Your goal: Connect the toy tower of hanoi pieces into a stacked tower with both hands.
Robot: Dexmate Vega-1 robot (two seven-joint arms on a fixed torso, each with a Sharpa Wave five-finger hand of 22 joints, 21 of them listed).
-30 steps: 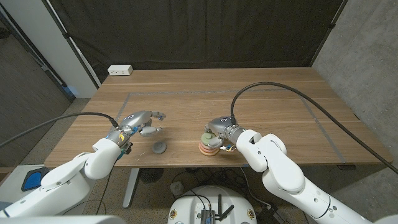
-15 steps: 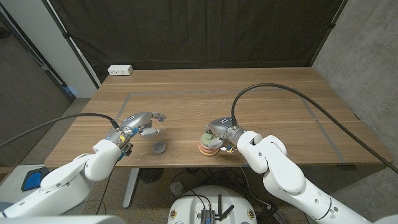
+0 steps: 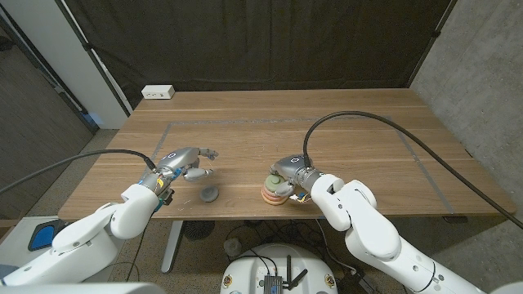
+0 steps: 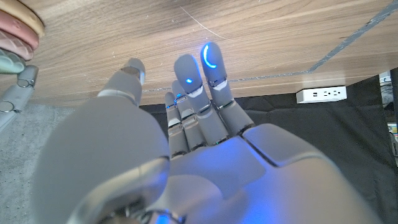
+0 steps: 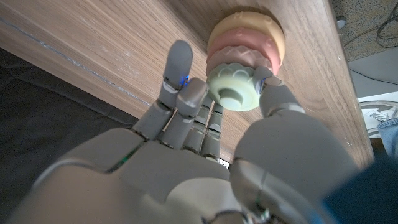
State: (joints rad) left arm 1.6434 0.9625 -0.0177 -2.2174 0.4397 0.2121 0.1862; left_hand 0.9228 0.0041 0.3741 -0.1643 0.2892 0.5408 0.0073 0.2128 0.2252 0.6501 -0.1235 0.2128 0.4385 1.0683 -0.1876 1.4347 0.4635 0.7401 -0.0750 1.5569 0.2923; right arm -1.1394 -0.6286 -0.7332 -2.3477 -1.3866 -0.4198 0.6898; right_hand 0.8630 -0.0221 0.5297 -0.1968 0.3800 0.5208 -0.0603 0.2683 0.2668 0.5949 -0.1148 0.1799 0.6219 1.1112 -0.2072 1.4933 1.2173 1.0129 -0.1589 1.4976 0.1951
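Now my right hand [image 5: 205,124] grips green piece [image 5: 233,90] atop stack [image 3: 274,192] at desk [image 3: 343,122] near edge. Left hand [image 3: 186,162] open, empty. Grey piece [image 3: 210,193] loose beside it; probably next pickup.

The left hand [image 3: 185,162] hovers near the counter's front edge, fingers [image 4: 208,62] extended and slightly apart, holding nothing. The right hand [image 3: 286,171], further along that edge, has its fingers [image 5: 177,74] curled in a grasp.

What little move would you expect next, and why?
Probably the right hand opens to let go of the pale green ring, since it already sits atop the pastel stacked tower.
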